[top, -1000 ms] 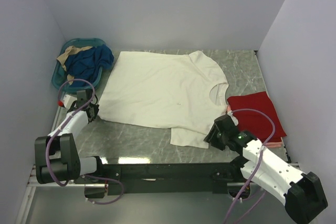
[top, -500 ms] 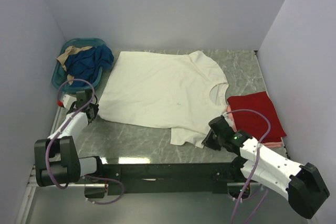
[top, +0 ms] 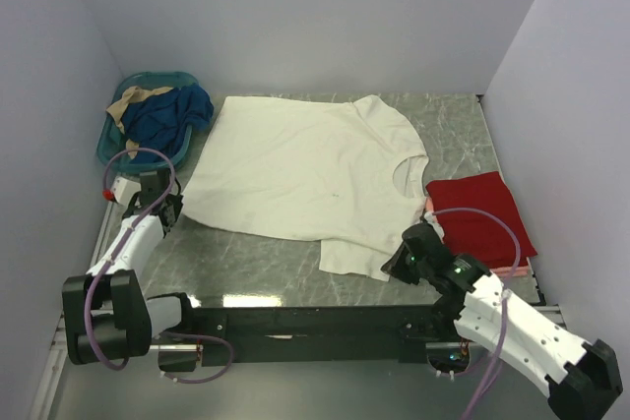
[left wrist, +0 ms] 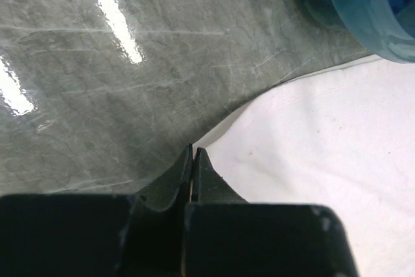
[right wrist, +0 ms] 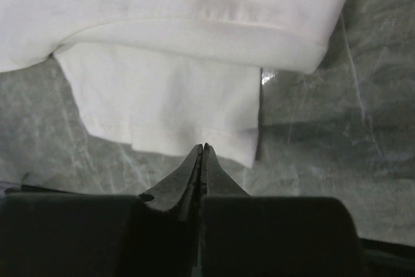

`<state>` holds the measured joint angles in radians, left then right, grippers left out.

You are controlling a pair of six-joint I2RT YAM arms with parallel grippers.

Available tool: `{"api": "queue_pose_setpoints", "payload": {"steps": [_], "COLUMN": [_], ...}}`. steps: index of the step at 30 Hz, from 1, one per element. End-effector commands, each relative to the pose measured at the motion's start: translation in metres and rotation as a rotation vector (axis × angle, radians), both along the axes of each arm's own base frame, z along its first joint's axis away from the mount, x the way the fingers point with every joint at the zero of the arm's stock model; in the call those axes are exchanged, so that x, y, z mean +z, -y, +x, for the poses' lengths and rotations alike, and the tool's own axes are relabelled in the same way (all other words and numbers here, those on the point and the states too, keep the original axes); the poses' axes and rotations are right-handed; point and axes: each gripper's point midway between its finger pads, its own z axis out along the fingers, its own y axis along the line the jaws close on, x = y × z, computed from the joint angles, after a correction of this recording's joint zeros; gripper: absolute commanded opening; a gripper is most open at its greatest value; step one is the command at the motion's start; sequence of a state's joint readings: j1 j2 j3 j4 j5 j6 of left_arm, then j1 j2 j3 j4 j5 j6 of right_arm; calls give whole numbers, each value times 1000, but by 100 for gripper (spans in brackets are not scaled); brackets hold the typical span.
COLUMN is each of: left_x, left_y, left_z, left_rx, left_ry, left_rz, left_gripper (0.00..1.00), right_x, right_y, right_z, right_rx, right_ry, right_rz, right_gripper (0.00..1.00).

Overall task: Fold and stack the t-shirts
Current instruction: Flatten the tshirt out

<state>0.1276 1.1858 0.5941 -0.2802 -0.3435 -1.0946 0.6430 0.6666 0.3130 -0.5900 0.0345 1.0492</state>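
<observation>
The cream-white t-shirt (top: 305,169) lies spread flat on the grey table, neck to the right. My left gripper (top: 169,211) is at its near-left hem corner. In the left wrist view the jaws (left wrist: 194,150) are pressed together right on the cloth's (left wrist: 324,160) corner, whose edge is slightly raised and casts a shadow. My right gripper (top: 394,268) is at the near sleeve, with its tips (right wrist: 203,147) shut on the sleeve hem (right wrist: 175,115). A folded red t-shirt (top: 479,213) rests on a pink one (top: 514,269) at the right.
A teal basket (top: 110,150) holding blue and tan clothes stands at the back left, and its rim (left wrist: 363,11) shows in the left wrist view. White walls close in the table on the left, back and right. Bare marble (top: 256,263) lies in front of the shirt.
My right gripper has gone from open to shut at the sleeve hem, and its arm has shifted slightly. The left gripper has stayed shut at the hem corner.
</observation>
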Motion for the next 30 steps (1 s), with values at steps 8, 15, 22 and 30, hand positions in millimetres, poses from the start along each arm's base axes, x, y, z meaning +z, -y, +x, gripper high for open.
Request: {"api": "queue_pose_setpoints", "payload": {"steps": [8,15,22,30], "left_x": [24,19,14,18], "left_y": [-15,-11,-11,-12], "left_z": [-16,-17,-16,-12], "left_rx": [71,59,50,50], "left_ry": [38,51,42,60], "left_rz": [55,36,41,43], "left_gripper": [1,1,1,1], "right_x": [54,22,-9,-2], "right_y": [9,6,2,25], "right_z": [-18,-16,-18,-12], "right_rx": [45,74,-2,-113], "right_ry": [80,27,-71,-22], "right_rz": [52,3,18,-49], "right_gripper": [0,7,50,70]}}
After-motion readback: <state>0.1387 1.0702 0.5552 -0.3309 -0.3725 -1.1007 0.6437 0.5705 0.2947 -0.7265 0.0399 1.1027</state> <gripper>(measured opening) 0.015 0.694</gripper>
